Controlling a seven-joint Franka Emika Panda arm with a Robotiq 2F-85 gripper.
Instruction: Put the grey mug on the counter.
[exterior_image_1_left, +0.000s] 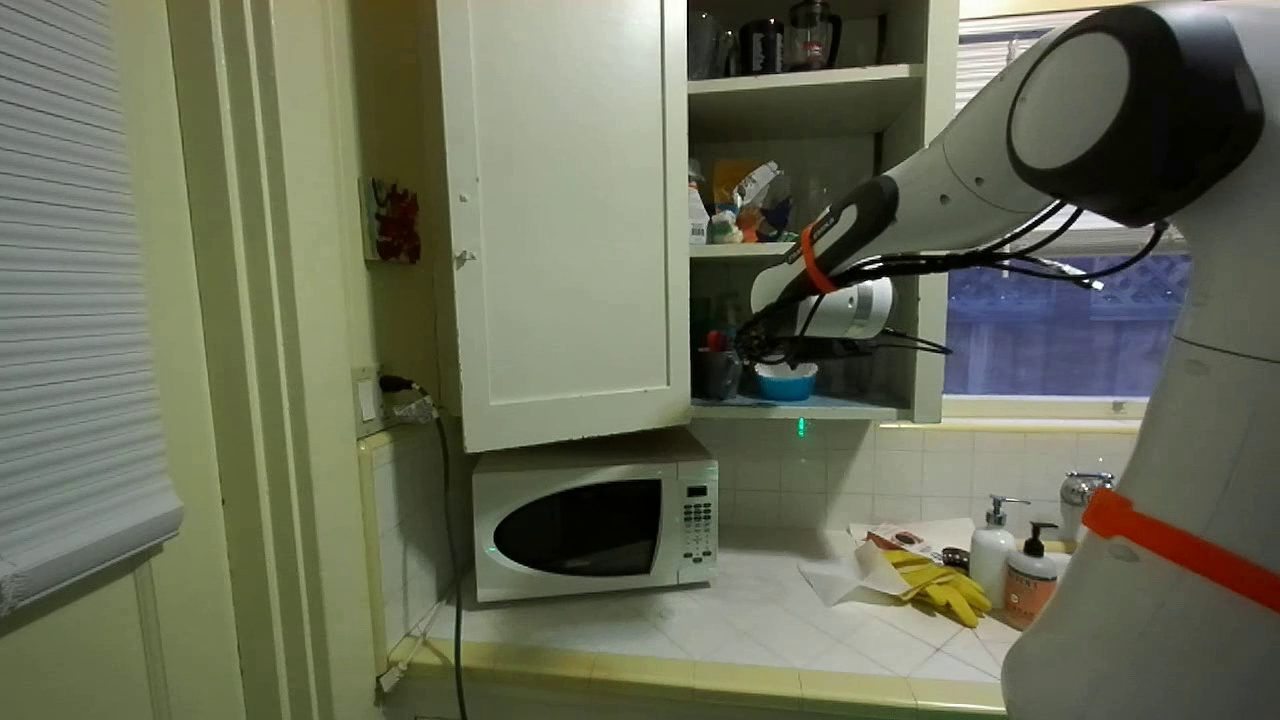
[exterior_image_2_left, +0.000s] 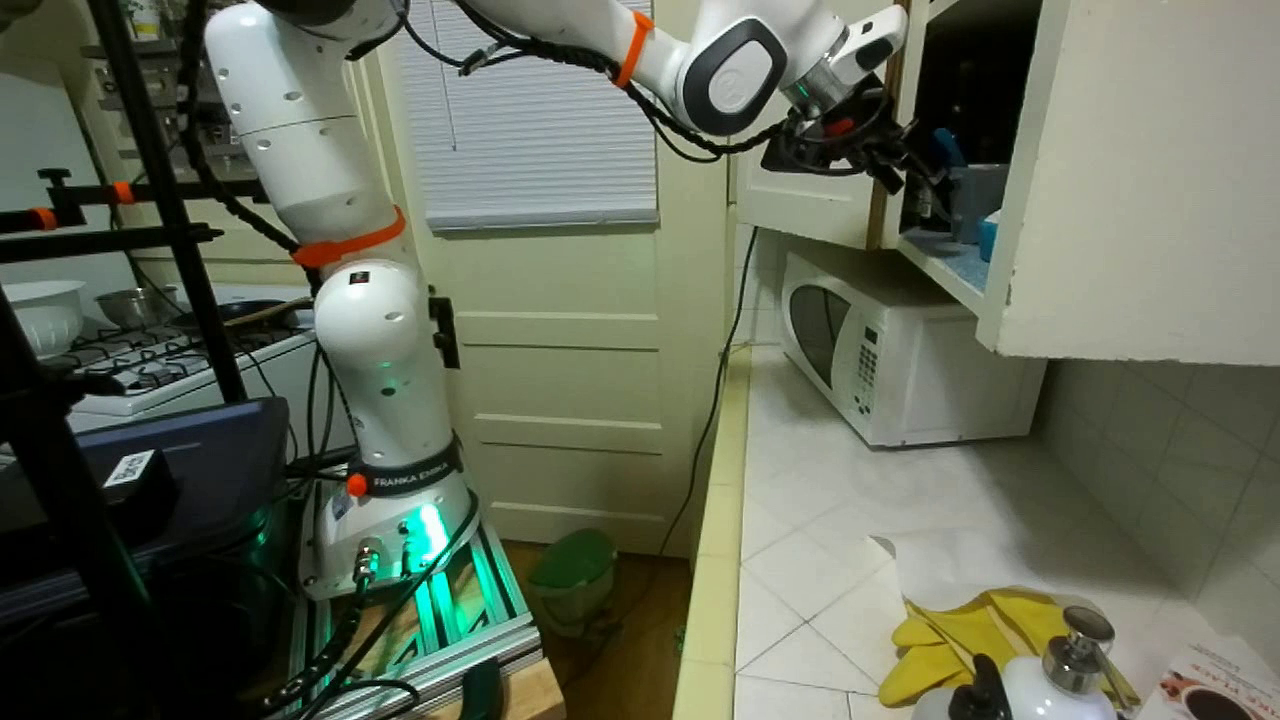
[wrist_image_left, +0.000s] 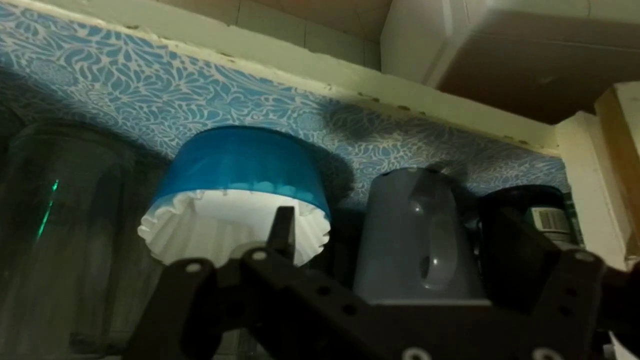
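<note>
One grey mug (wrist_image_left: 407, 235) stands, apparently upright, on the lowest visible shelf (exterior_image_1_left: 850, 410) of an open white cabinet (exterior_image_1_left: 575, 220), not yet on the bench (exterior_image_1_left: 765, 610), which lies well below it. In the wrist view, which looks upside down, the robot's jaws are spread wide, one finger (wrist_image_left: 283, 230) to each side of the mug; they appear to hold nothing, and contact with it cannot be told. Just beside the mug is a blue bowl (wrist_image_left: 245, 160) with a pleated white inside; on the mug's opposite side is a dark container (wrist_image_left: 520, 195). Lower than the mug, a white microwave (exterior_image_1_left: 595, 530) stands on the bench, with yellow gloves (exterior_image_1_left: 945, 588) farther along. Judging from this, the reach is nearly or fully done; closing on the mug, drawing it out past the shelf edge, lowering it and letting go remain.
</note>
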